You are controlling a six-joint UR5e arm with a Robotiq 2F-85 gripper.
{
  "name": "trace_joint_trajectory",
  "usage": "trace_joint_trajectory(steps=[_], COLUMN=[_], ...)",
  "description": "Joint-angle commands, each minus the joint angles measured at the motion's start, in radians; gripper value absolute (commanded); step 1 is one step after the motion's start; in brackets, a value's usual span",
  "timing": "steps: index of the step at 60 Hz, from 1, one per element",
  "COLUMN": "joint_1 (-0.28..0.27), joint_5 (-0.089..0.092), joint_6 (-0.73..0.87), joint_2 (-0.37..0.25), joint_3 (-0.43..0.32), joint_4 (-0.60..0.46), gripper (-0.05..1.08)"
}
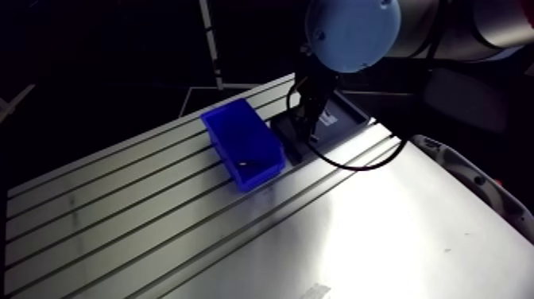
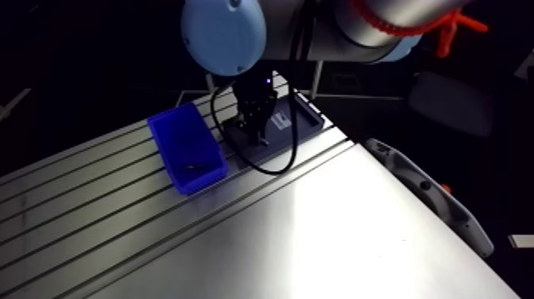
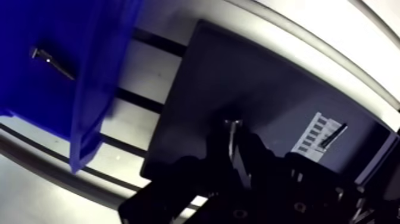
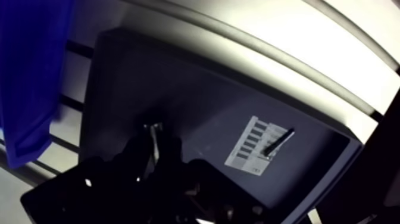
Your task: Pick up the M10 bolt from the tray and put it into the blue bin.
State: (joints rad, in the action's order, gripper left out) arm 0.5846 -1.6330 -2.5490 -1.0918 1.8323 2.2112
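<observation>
In the wrist view my gripper [image 3: 233, 142] hangs just over the black tray [image 3: 238, 77]. Its dark fingers are shut on a small shiny bolt [image 3: 232, 126], whose head shows at the fingertips. To the right of the fingertips, a thin dark bolt [image 3: 331, 136] lies across a white label on the tray floor. The blue bin [image 1: 242, 147] stands right beside the tray, and one bolt [image 3: 51, 60] lies inside it. In the arm view the gripper [image 2: 256, 119] comes down over the tray beside the bin.
The tray and bin sit near the far edge of the slotted aluminium table [image 1: 119, 215]. A smooth grey plate [image 1: 381, 231] covers the near right part. The arm's cable loops down beside the tray.
</observation>
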Motion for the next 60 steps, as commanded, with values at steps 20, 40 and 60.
trace_joint_trajectory(steps=[20, 40, 60], joint_1=[-0.002, -0.002, -0.002], joint_5=[-0.006, -0.006, -0.023], joint_6=[0.0, 0.0, -0.003], joint_2=[0.001, -0.004, -0.037], joint_3=[0.0, -0.006, -0.017], joint_4=[0.014, 0.014, 0.007], gripper=[0.81, 0.98, 1.07])
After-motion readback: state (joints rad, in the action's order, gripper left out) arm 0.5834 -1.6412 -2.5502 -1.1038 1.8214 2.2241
